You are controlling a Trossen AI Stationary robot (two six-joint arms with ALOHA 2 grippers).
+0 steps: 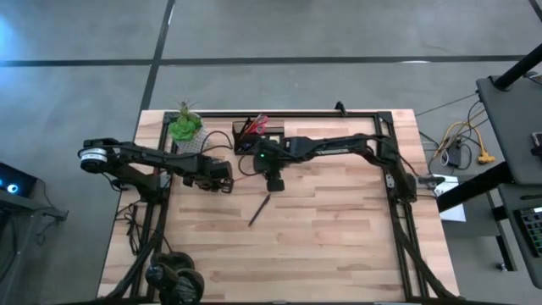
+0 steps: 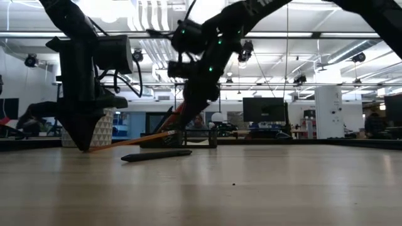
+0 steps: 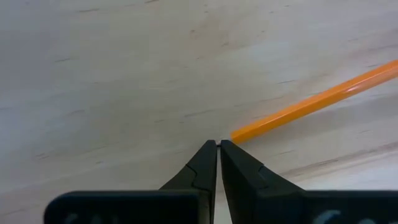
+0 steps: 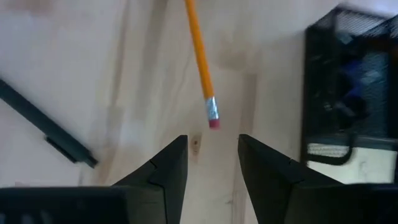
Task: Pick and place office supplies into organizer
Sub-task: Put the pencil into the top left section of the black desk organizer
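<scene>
Closed fingertips (image 3: 214, 155) of the left gripper (image 3: 218, 144) met at one end of the orange pencil (image 3: 314, 101), gripping it. Right gripper (image 4: 212, 144) hung half open and empty over the eraser end, black pen (image 4: 43, 122) and mesh organizer (image 4: 351, 87) flanking its fingers.

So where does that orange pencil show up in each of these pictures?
High view: barely visible, between the two arms.
Low view: pencil slants up toward the organizer.
Left wrist view: pencil at the shut fingers' tips.
Right wrist view: eraser end beyond the open fingers.
Shared landmark: black pen.
</scene>
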